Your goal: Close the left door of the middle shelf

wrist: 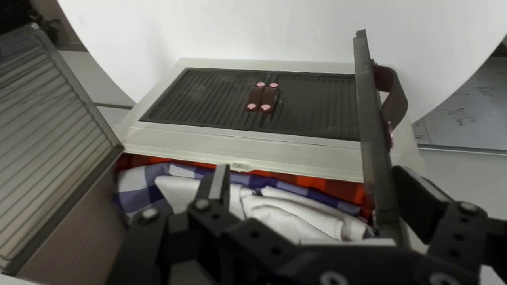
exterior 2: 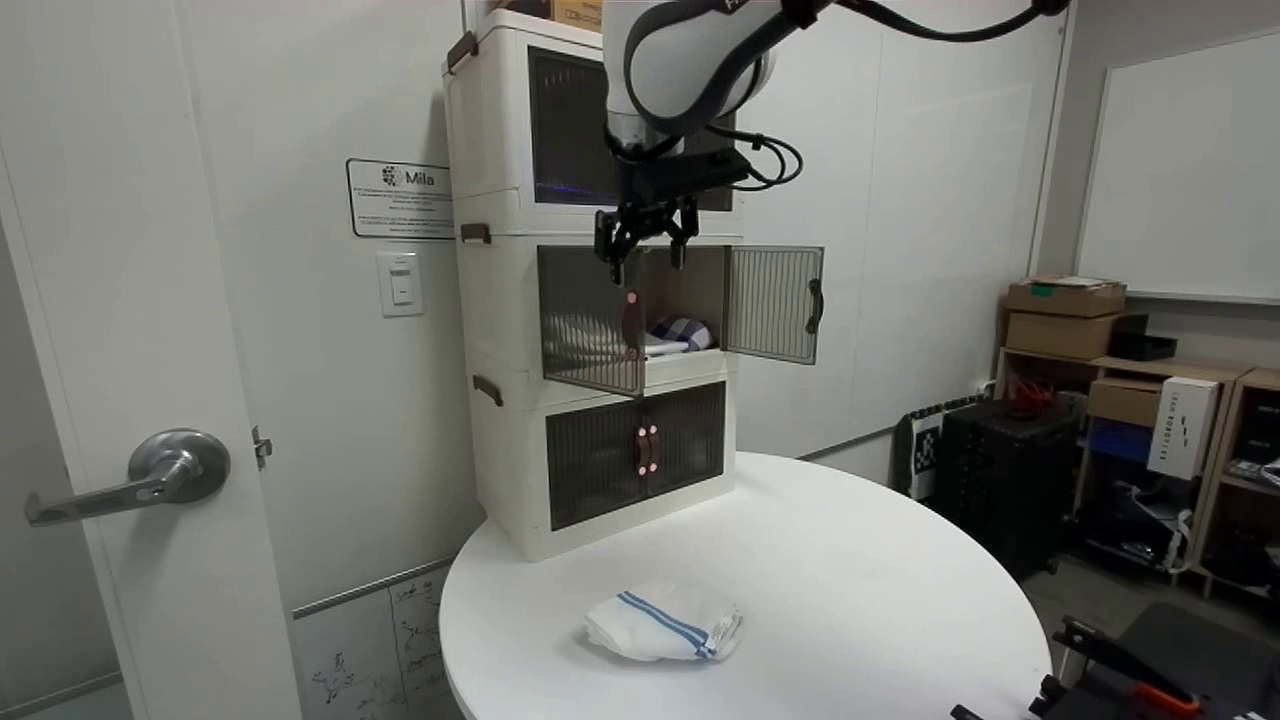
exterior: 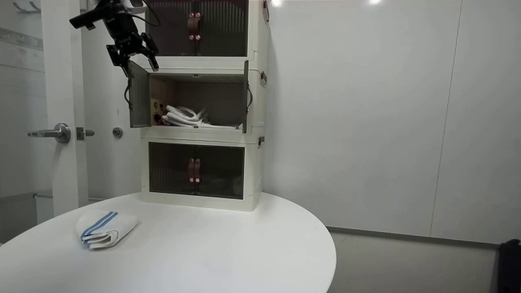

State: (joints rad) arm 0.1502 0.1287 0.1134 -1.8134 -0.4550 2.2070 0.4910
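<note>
The middle shelf (exterior: 191, 132) is a white-framed compartment with both doors open. Its left door (exterior: 140, 97) is a thin ribbed see-through panel swung outward; it also shows in an exterior view (exterior 2: 590, 320) and, edge-on, at the right of the wrist view (wrist: 372, 130). My gripper (exterior: 139, 68) is open and points down at the door's top edge. It also shows in an exterior view (exterior 2: 648, 268). In the wrist view my gripper (wrist: 311, 174) has one finger on the door's handle side, very near the panel, and the other well inside. Whether it touches cannot be told.
The right door (exterior 2: 775, 303) stands open, also in the wrist view (wrist: 55, 142). Folded cloths (wrist: 293, 209) lie inside the shelf. The bottom tier (exterior: 196, 170) and top tier have closed doors. A striped towel (exterior 2: 665, 622) lies on the round white table (exterior 2: 850, 600).
</note>
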